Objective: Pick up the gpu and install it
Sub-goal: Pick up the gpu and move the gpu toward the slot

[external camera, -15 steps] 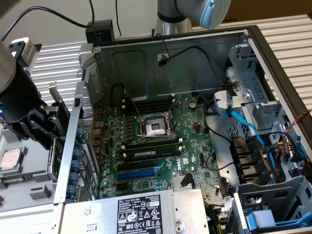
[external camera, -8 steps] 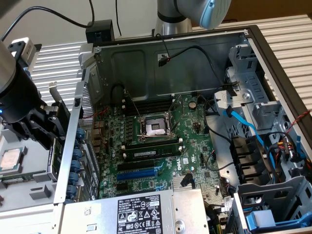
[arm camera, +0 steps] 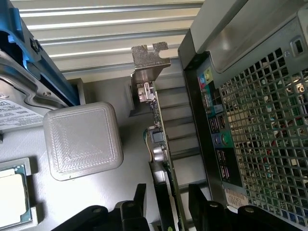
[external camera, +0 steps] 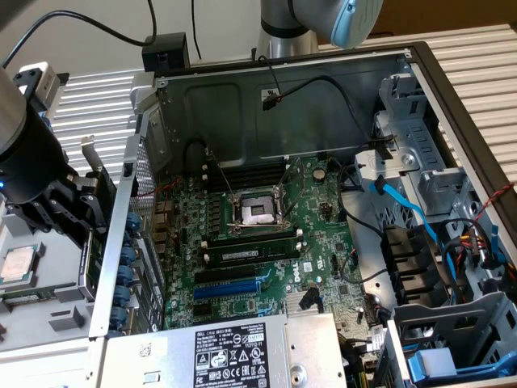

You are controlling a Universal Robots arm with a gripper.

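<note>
My tool has its jaws apart, one on each side of the gpu, with a gap showing on both sides. The card stands on edge on the grey surface, its silver bracket at the far end. It sits just outside the computer case, on the exterior view's left. A raised grey block and a processor chip lie beside it, and a ribbed pale panel runs behind.
</note>
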